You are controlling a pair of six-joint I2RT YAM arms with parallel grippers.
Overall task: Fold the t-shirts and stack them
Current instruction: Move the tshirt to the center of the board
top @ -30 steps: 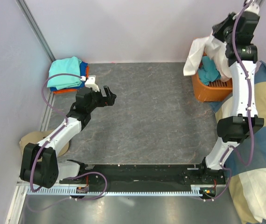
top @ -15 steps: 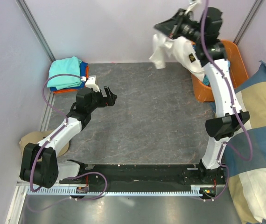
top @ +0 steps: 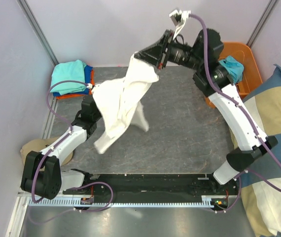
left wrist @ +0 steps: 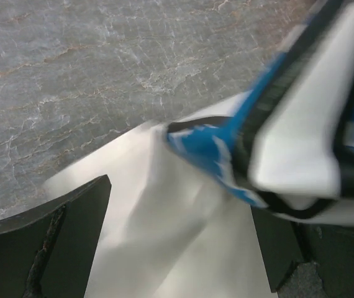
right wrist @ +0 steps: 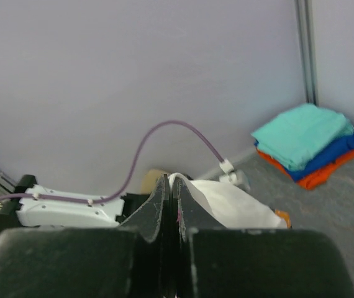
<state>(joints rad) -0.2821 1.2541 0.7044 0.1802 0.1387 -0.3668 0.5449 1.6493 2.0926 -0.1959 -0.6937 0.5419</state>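
**White tee hangs from the right claw over the open left one**

At far left the tan cap (top: 36,148) lies off the table's (top: 185,138) edge. It is no part of the job. In the back left corner sits the stack (top: 70,79) of folded tees, teal on top, then blue, then orange.

Next comes the left claw (left wrist: 177,248). Its jaws stand wide apart and grip nothing, though white cloth with a blurred blue print fills the gap between them in its wrist view. From above, the claw's tips are hidden behind that cloth.

The white tee (top: 123,101) hangs in the air over the table's left half. It is bunched at the top and trails down to a loose tail near the left arm (top: 64,140). The right claw (top: 149,53) has its jaws pressed together on one pinch of cloth at the top, and the right wrist view shows no gap between them.

The tee looks light and limp. It will likely sag, twist and hide its own edges, and it should not slip from a firm pinch. A single hold leaves it crumpled. I judge the left claw should take a second hold on a hem corner or shoulder seam low on the drape, so the two arms can spread it flat.

To the right, the orange basket (top: 245,54) holds a teal tee (top: 231,66) yet to be folded. The checked cushion (top: 273,148) lies at far right.
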